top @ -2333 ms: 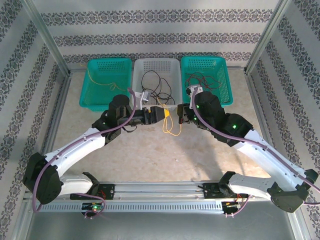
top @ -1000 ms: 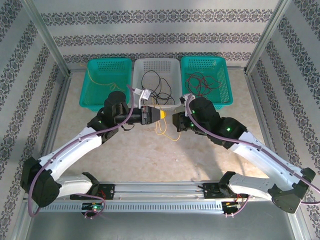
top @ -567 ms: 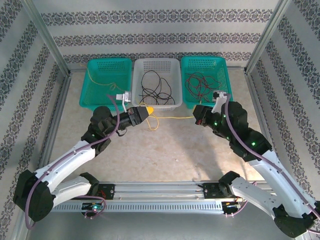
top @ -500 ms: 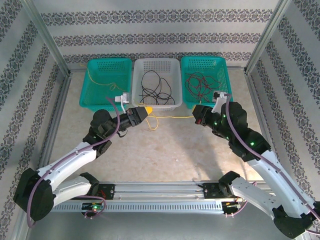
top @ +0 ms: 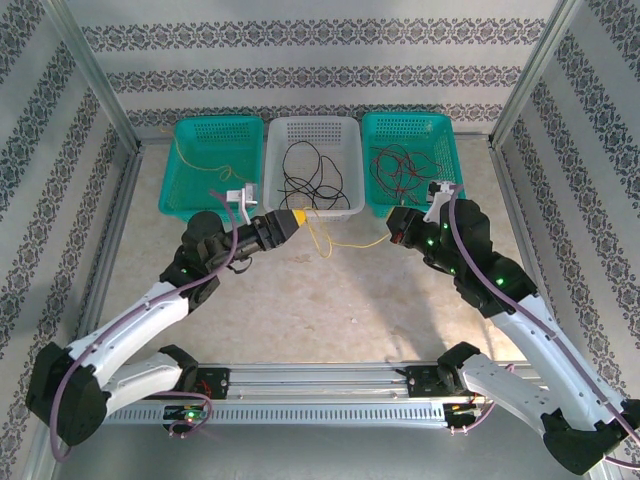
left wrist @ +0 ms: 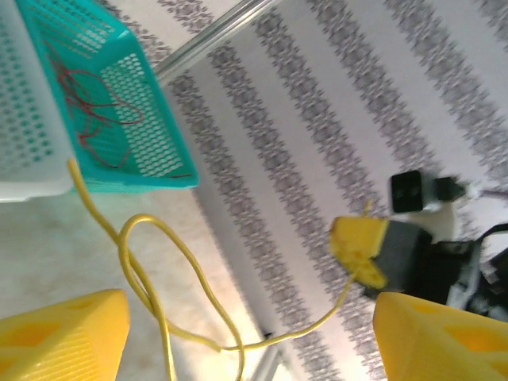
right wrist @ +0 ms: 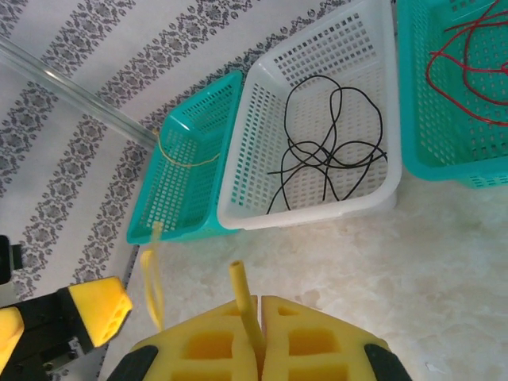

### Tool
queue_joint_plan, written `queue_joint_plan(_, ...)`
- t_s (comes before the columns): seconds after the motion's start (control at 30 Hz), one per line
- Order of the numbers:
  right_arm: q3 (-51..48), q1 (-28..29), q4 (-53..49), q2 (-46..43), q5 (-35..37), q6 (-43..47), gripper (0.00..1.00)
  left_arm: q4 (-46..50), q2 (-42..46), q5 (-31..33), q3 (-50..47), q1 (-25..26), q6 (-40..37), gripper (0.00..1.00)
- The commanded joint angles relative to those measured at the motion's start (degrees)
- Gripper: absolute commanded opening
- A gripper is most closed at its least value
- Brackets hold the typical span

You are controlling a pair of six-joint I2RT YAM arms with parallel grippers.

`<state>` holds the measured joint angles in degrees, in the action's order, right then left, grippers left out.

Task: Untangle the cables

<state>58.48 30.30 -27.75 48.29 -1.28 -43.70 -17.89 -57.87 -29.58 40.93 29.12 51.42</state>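
A yellow cable (top: 345, 246) sags above the tabletop between my two grippers, with a loose loop (left wrist: 194, 262) near the left one. My right gripper (top: 393, 235) is shut on one end of it, and a short stub (right wrist: 242, 286) sticks out past the closed fingers (right wrist: 214, 341). My left gripper (top: 295, 217) stands open in front of the white basket. Its yellow fingers (left wrist: 71, 329) are far apart and the cable hangs loose between them, ungripped. Black cables (top: 305, 175) lie in the white basket, red cables (top: 400, 165) in the right teal basket, and another yellow cable (top: 200, 160) in the left teal basket.
Three baskets stand in a row at the back: a left teal basket (top: 170, 200), a white basket (top: 312, 120) and a right teal basket (top: 455, 180). Patterned walls and metal posts close in the sides and back. Bare tabletop (top: 330, 310) lies between the arms.
My left gripper has opened and let go of the yellow cable. The cable, already looped between both grippers before, now hangs slack from the right gripper with a loop.
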Motion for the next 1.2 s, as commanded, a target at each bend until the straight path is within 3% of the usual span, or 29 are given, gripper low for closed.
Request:
queue_joint_plan(0.0,4.04,0.95,-3.76,0.46,2.99,3.36,0.00,23.80,6.31,6.94,6.71,-0.47,-20.45,0.84)
queue_joint_plan(0.13,5.87,1.24,-4.64,1.77,3.09,4.50,0.00,30.94,7.73,5.76,9.36,-0.32,-27.90,0.82)
queue_joint_plan(0.23,7.42,1.96,-4.51,3.21,2.91,5.15,0.00,29.63,7.29,1.71,9.04,1.65,-29.11,0.79)
queue_joint_plan(0.4,10.13,4.41,-5.30,5.46,4.81,6.32,0.00,29.58,4.13,1.07,11.08,6.96,-32.23,0.78)
queue_joint_plan(0.57,12.03,7.37,-5.56,7.16,6.08,7.35,0.00,27.56,0.10,0.76,12.65,8.14,-28.87,0.76)
queue_joint_plan(0.67,12.77,9.89,-5.86,8.03,7.87,8.76,0.00,26.27,-0.74,3.69,13.47,8.14,-25.87,0.76)
queue_joint_plan(0.8,14.26,13.69,-7.03,9.56,10.91,11.60,0.00,35.76,-3.18,11.04,20.11,8.19,-26.17,0.76)
queue_joint_plan(1.03,15.82,19.96,-6.53,10.94,16.46,16.51,0.00,48.98,-8.77,9.07,26.92,8.14,-27.20,0.72)
queue_joint_plan(1.17,16.40,21.29,-7.26,11.99,19.17,17.81,0.00,54.12,-8.76,11.85,28.20,8.14,-26.90,0.71)
